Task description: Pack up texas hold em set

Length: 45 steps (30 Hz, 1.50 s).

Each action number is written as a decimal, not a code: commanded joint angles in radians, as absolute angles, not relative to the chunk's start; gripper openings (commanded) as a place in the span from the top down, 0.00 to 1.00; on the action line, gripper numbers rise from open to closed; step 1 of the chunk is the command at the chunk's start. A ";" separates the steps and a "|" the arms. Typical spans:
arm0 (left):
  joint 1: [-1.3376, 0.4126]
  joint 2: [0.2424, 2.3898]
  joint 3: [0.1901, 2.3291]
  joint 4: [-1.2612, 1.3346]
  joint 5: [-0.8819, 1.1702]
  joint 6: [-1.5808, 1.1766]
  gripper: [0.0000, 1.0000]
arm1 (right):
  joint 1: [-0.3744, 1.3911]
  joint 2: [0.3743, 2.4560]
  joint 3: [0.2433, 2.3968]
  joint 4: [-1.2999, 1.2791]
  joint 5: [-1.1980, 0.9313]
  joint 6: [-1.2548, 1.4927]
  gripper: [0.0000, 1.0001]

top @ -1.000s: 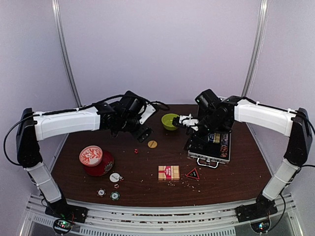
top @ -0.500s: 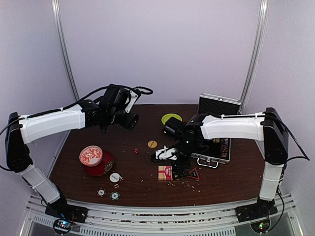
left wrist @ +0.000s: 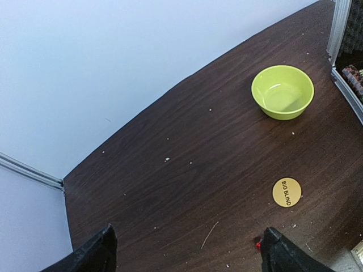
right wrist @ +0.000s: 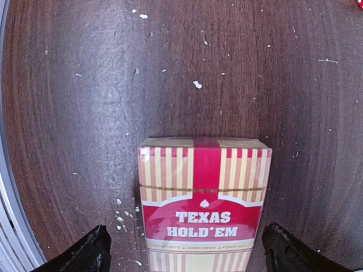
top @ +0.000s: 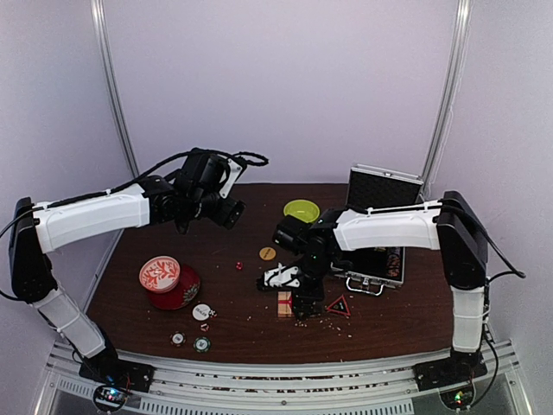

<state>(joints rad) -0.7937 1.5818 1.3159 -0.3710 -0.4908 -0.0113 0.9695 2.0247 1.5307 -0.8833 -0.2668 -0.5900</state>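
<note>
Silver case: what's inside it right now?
The case is open, with its black-lined lid upright. Chip rows show along its right side. The right arm covers the back and left of the inside, so anything there can't be seen.

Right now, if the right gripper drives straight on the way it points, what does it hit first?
The card deck, lying flat on the table, centred under the open right gripper. How much gap remains above it I cannot tell.
</note>
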 commanded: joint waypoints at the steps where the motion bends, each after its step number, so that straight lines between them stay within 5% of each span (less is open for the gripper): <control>1: -0.796 1.571 1.310 -0.338 -0.486 -0.012 0.11 | 0.975 2.054 1.562 -0.871 -0.235 -0.574 0.07; 27: -0.796 1.594 1.316 -0.354 -0.453 0.004 0.11 | 0.974 2.085 1.595 -0.889 -0.220 -0.566 0.39; 45: -0.797 1.604 1.324 -0.359 -0.442 -0.001 0.12 | 0.683 1.765 1.411 -0.936 -0.217 -0.540 0.40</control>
<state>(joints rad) -0.7937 1.5879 1.3159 -0.3729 -0.4541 -0.0093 0.7738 1.8294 1.4509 -0.9169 -0.2295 -0.5507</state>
